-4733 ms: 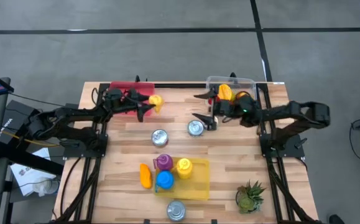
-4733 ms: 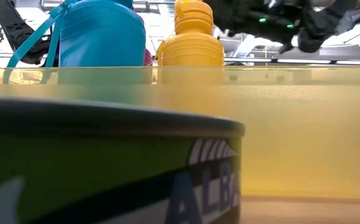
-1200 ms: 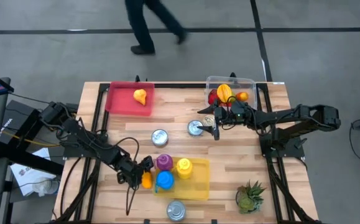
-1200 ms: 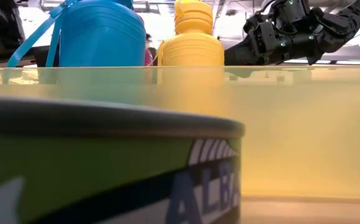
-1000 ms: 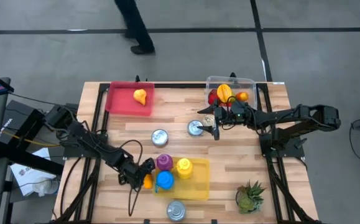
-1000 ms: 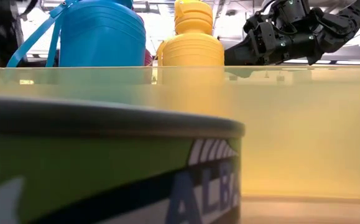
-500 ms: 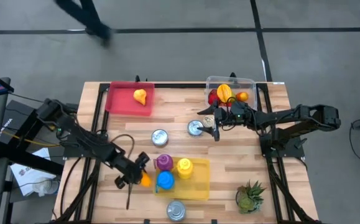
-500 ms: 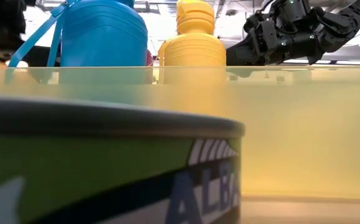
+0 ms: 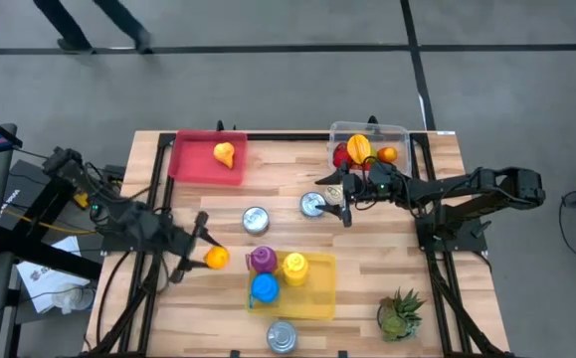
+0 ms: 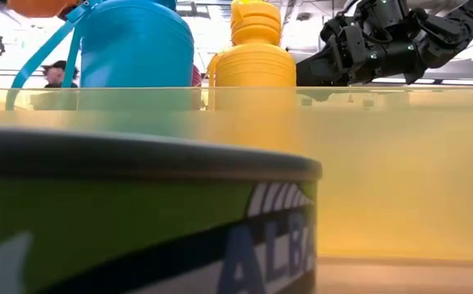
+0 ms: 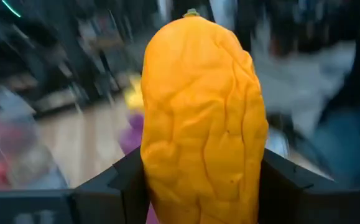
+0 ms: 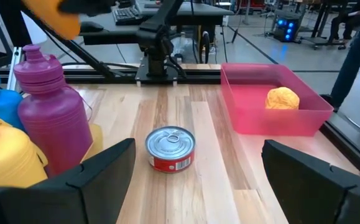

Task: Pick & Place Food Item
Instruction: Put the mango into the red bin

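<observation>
High view: the left hand (image 9: pixel 200 256) is clamped on an orange fruit (image 9: pixel 216 259), held above the worktop (image 9: pixel 297 229) just left of the yellow tray (image 9: pixel 317 298). The red bin (image 9: pixel 193 164) lies up the worktop from it, toward the far edge, and already holds one yellow piece (image 9: pixel 225 153); the left arm is by far the nearer to it (so the carry is likely its job). The right hand (image 9: pixel 339 204) hovers, fingers apart, beside a can (image 9: pixel 313 205), in front of the clear box (image 9: pixel 367 131) of produce.

Low view: the fruit (image 10: pixel 44 6) shows at the top left corner, above the blue bottle (image 10: pixel 134 45).

Left wrist view: the fruit (image 11: pixel 201 118) stands long axis upright between the fingers (image 11: pixel 114 186).

Right wrist view: the red bin (image 12: pixel 273 106) sits well apart from the empty fingers (image 12: pixel 99 165), with a second can (image 12: pixel 170 148) between.
</observation>
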Robot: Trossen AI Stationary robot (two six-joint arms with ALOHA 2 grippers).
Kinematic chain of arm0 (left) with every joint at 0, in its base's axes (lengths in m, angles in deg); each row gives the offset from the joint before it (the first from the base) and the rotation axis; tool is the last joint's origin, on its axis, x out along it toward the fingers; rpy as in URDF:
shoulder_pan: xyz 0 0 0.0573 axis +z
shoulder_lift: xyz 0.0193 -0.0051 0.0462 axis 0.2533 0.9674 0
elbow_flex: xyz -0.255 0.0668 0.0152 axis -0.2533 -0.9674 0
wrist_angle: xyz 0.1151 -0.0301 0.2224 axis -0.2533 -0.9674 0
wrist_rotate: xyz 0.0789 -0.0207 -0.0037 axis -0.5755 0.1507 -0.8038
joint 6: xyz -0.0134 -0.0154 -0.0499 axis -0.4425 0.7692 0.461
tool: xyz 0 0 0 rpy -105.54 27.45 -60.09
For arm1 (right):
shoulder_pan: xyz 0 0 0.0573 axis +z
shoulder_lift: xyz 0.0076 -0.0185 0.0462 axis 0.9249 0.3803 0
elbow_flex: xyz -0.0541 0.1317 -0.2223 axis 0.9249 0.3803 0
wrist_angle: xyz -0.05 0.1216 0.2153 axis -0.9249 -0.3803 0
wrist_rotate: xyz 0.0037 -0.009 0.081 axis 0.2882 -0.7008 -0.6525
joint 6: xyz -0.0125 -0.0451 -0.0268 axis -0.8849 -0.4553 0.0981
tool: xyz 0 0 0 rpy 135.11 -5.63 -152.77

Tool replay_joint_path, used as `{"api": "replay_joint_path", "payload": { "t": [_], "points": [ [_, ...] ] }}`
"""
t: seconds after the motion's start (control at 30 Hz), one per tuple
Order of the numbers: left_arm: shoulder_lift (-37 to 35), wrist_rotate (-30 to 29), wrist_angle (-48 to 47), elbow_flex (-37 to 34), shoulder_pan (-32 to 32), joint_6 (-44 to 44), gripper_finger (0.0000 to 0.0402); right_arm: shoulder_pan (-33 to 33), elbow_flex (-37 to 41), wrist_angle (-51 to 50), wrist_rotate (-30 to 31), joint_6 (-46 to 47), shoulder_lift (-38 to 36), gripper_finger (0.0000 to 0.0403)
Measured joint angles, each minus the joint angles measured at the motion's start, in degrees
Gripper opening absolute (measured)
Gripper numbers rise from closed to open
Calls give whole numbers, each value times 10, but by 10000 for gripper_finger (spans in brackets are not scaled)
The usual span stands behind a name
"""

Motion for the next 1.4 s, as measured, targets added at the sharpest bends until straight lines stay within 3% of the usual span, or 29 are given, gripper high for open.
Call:
{"api": "replay_joint_path", "payload": {
  "t": [0.13,0.3,0.57,0.77,1.07,1.4],
  "points": [
    [-62,16,172,-97,33,-16,200,0,0,1,0,0,0,336],
    [-53,44,375,-202,96,-20,200,0,0,1,0,0,0,336],
    [15,43,438,-205,243,-16,200,0,0,4,0,1,0,336],
    [70,17,425,-174,382,8,200,0,0,10,0,5,0,336],
    [151,13,307,-115,585,33,200,0,0,10,0,15,0,336],
    [221,16,127,-39,707,94,200,0,0,3,0,10,0,336]
  ]
}}
